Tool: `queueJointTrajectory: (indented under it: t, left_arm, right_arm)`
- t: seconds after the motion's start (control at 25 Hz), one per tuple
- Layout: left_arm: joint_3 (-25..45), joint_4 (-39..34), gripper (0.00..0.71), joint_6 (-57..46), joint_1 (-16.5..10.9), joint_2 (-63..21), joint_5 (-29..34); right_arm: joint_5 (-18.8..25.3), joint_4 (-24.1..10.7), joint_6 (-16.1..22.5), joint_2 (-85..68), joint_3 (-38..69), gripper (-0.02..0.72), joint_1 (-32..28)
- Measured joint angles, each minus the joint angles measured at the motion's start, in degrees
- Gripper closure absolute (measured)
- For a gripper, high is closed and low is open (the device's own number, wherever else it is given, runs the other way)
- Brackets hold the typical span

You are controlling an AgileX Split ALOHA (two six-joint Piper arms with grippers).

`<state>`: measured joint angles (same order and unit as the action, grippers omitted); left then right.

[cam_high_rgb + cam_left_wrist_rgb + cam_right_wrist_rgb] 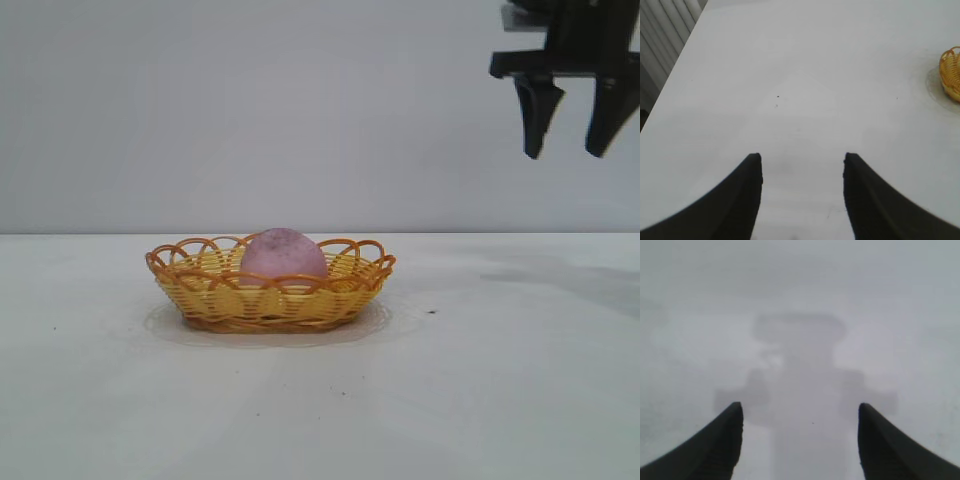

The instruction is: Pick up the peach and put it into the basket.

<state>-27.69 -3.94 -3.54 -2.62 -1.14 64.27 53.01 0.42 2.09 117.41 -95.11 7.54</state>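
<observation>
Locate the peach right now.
In the exterior view the peach sits inside the basket, left of centre on the table. The right gripper hangs empty, high at the upper right.

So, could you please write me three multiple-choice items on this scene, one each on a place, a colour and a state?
1. Where is the peach?
A. In the basket
B. On the table beside it
C. Between the right gripper's jaws

2. What colour is the basket's looped rim?
A. Green
B. Orange-brown
C. White

3. How do the jaws of the right gripper stand?
A. Shut on the peach
B. Shut on nothing
C. Apart and empty

Answers:
1 A, the peach sits inside the wicker wall.
2 B, the loops are darker than the yellow weave.
3 C, a clear gap shows between the jaws, high up to the right of the basket.
</observation>
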Motion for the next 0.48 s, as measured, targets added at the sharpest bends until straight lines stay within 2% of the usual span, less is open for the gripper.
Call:
queueJointTrajectory:
  t: [0.24, 0.48]
  left_arm:
    - [0.0, 0.0, 0.389, 0.0, 0.0, 0.0, 0.0]
    - [0.0, 0.0, 0.389, 0.0, 0.0, 0.0, 0.0]
  right_arm:
    - [0.0, 0.1, 1.7, 2.9, 0.0, 0.279, -1.3]
    - [3.1, 0.4, 2.0, 4.6, 0.0, 0.279, -1.4]
